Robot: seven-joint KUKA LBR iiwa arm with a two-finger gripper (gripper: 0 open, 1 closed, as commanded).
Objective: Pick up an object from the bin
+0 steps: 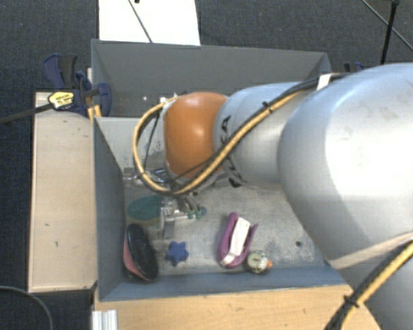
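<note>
Altogether, five loose things are being counted with certainty in the grey bin (206, 71): one round green disc (142, 208), one blue star-shaped piece (177, 253), one dark oval thing with a pink edge (139, 253), one purple holder with a white piece in it (234, 241), and one small round yellowish knob (259, 262). One small green bit (197, 213) is also being seen just to the right of the gripper; whether it is loose or part of the robot cannot be told.

The gripper (169, 218) is being held low over the left part of the bin floor, below the orange cover (193, 133) on the wrist. The green disc is lying just beside it on its left, so close that touching cannot be ruled out. The blue star is lying near it toward the front wall, apart from it. Whether the gripper is spread or closed cannot be told, and nothing is being seen gripped in it.

The dark oval thing is resting against the left wall at the front corner, just left of the star. The purple holder and the knob are lying well to the right, near the front wall, the knob just beside the holder's lower end. The view of the gripper's upper part is being crossed by a looped yellow and black cable (141, 158), and the bin's far floor is being covered by the arm.
</note>
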